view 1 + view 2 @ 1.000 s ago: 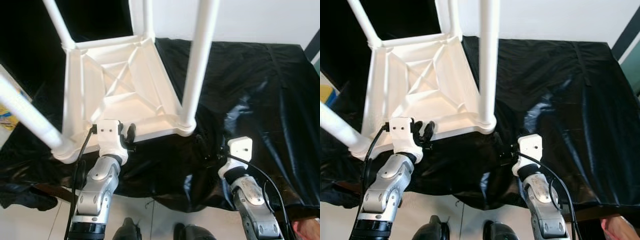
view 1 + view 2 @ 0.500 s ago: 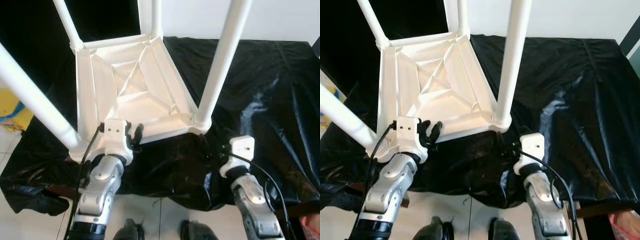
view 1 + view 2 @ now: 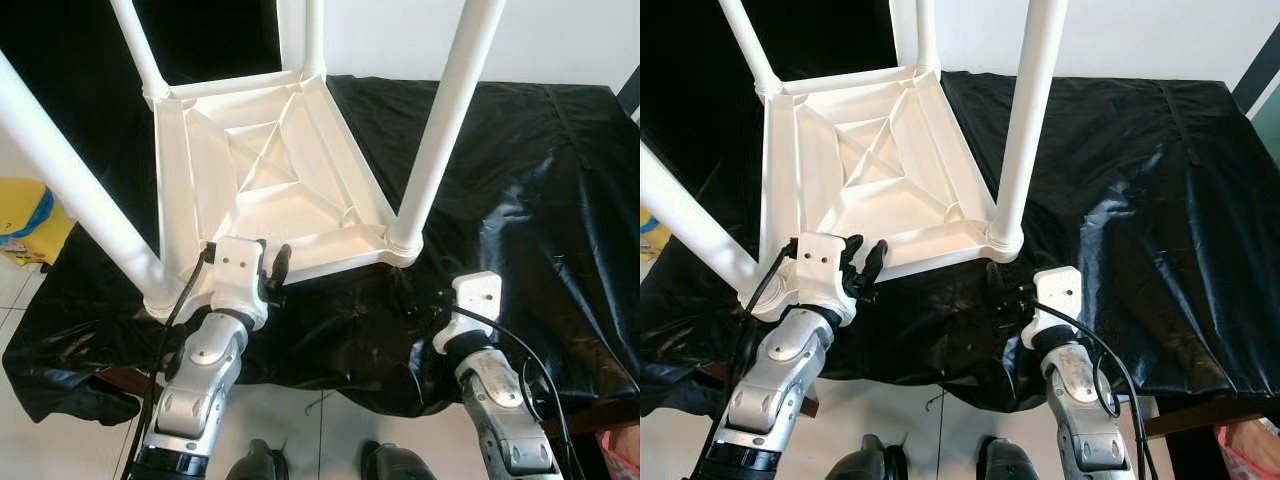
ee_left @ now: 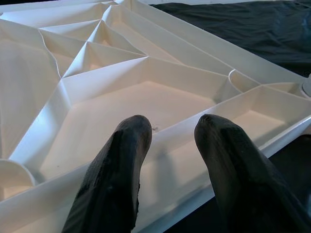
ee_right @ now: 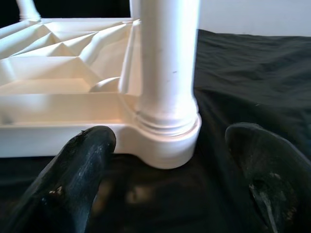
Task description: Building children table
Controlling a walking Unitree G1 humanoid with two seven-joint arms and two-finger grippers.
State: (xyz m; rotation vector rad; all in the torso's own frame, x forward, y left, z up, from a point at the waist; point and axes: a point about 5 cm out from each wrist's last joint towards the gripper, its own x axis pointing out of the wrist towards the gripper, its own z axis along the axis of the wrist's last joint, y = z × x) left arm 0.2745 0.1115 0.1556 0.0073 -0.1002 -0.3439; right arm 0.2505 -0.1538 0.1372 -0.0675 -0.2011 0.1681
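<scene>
Compared with half a second ago, the head camera has shifted only slightly and the scene sits almost as it did; a second ago the table lay further to the left of the frame, so the view has swung. Both grippers stay at the table's near edge.

A white children's table (image 3: 270, 180) lies upside down on a black plastic sheet (image 3: 510, 190), taking up the upper left and centre of the left eye view. Its ribbed underside faces up and its four white legs (image 3: 445, 120) rise toward the camera, one at each corner.

At lower left of the frame, the left gripper (image 3: 272, 272) is at the table's near rim. In the left wrist view its two black fingers (image 4: 116, 170) are parted a little and lie over the ribbed edge of the tabletop, with the rim running beneath them; they are not clamped on it.

At lower right of centre, the right gripper (image 3: 1008, 290) sits low over the black sheet just in front of the near right corner. In the right wrist view its fingers (image 5: 82, 160) are spread wide, with the base of the corner leg (image 5: 167, 73) and its round socket standing ahead between them, apart from both.

A yellow object (image 3: 25, 215) shows at the left edge, on the pale tiled floor (image 3: 60, 440).
</scene>
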